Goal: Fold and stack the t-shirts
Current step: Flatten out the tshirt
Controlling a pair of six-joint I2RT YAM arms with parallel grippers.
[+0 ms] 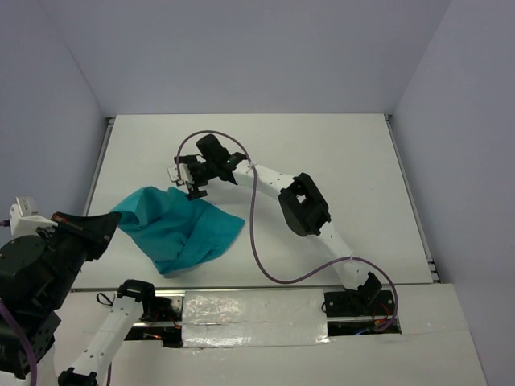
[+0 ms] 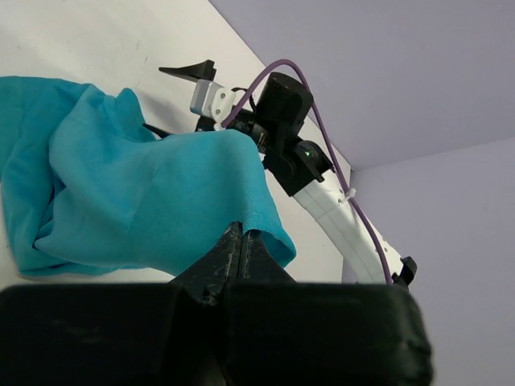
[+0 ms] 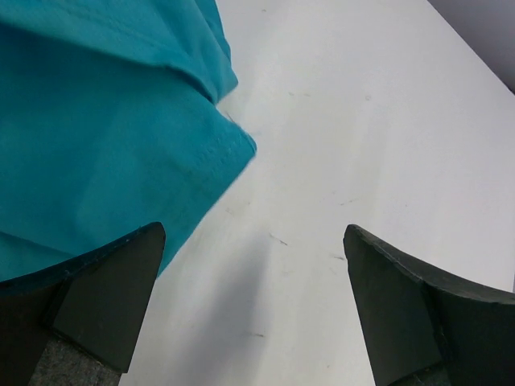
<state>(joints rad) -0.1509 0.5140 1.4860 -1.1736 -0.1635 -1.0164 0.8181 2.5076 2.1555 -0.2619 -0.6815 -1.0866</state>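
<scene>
The teal t-shirt (image 1: pixel 181 229) lies crumpled on the left middle of the white table (image 1: pixel 338 161). My left gripper (image 1: pixel 111 220) is shut on the shirt's left edge; in the left wrist view the closed jaws (image 2: pixel 241 235) pinch a lifted fold of the shirt (image 2: pixel 121 193). My right gripper (image 1: pixel 187 182) is open and empty just above the shirt's far edge. In the right wrist view its fingers (image 3: pixel 253 233) stand wide apart over bare table, with a shirt corner (image 3: pixel 96 145) by the left finger. The right gripper (image 2: pixel 173 100) also shows beyond the shirt in the left wrist view.
The right arm (image 1: pixel 306 205) reaches across the table's middle, and its purple cable (image 1: pixel 257 241) loops over the surface. Grey walls close in the back and sides. A taped strip (image 1: pixel 249 310) runs along the near edge by the arm bases.
</scene>
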